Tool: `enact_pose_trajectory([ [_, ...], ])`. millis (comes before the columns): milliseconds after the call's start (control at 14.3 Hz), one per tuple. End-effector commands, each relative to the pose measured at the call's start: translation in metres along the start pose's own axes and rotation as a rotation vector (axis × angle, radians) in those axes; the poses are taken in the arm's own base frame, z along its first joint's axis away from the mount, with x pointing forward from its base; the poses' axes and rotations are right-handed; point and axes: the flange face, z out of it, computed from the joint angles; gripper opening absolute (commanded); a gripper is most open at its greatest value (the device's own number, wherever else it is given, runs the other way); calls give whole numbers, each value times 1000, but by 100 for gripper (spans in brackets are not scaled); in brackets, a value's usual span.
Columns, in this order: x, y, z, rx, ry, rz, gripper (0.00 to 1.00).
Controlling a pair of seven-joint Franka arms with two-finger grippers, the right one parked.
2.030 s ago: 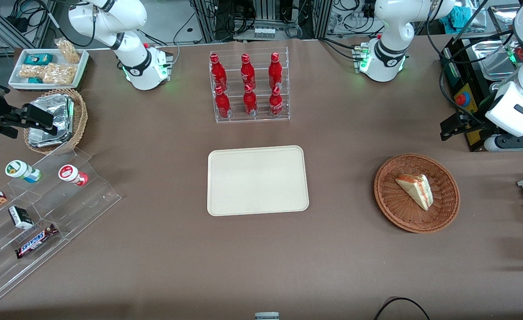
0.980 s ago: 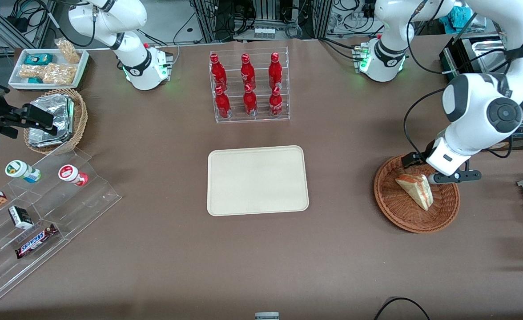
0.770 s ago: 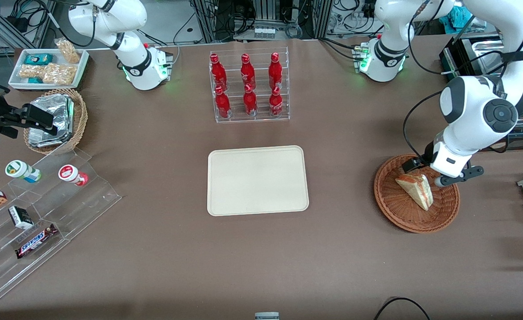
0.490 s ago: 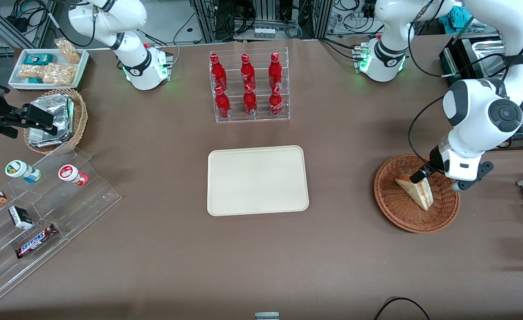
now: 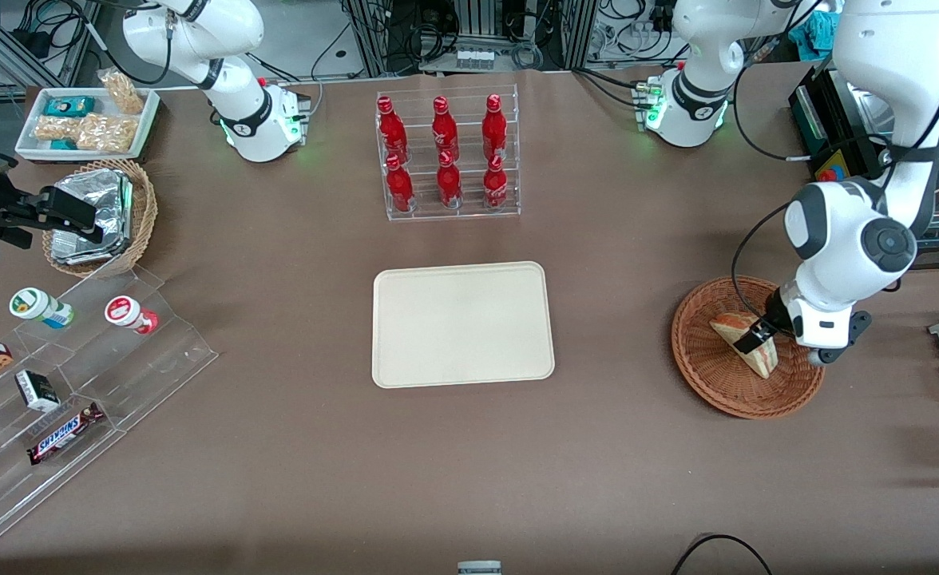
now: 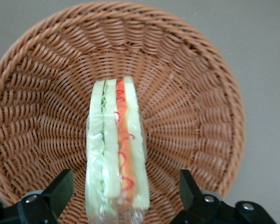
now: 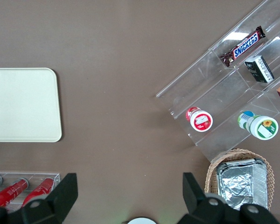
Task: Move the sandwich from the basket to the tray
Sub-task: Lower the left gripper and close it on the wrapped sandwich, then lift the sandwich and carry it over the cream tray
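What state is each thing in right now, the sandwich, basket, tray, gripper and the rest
sandwich: lying in the basket, wrapped, not yet gripped
basket: holds only the sandwich
tray: bare
gripper: open, jaws straddling the sandwich with gaps either side
red bottles: upright in their clear rack
foil packets: stacked in the tan wicker basket

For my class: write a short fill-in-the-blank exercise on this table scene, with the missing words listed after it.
1. The sandwich lies in the ____.
2. The gripper is open, one finger on each side of the ____.
3. The tray holds ____ sandwiches.
4. The rack holds ____ red bottles.

Missing words: basket; sandwich; no; six
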Motion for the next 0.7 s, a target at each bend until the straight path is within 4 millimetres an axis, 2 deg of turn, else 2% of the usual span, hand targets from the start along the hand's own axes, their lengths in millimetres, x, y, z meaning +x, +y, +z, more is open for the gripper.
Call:
enact_pose_trajectory([
  [0, 7, -1, 11, 8, -9, -25, 44],
  [70, 5, -2, 11, 14, -13, -20, 18],
  [140, 4, -3, 8, 21, -18, -16, 9],
  [280, -5, -1, -9, 62, -62, -2, 5],
  [420, -7, 13, -45, 94, -89, 21, 4],
  [560, -14, 49, -81, 143, -133, 84, 1],
  [630, -16, 60, -92, 167, -159, 110, 1],
])
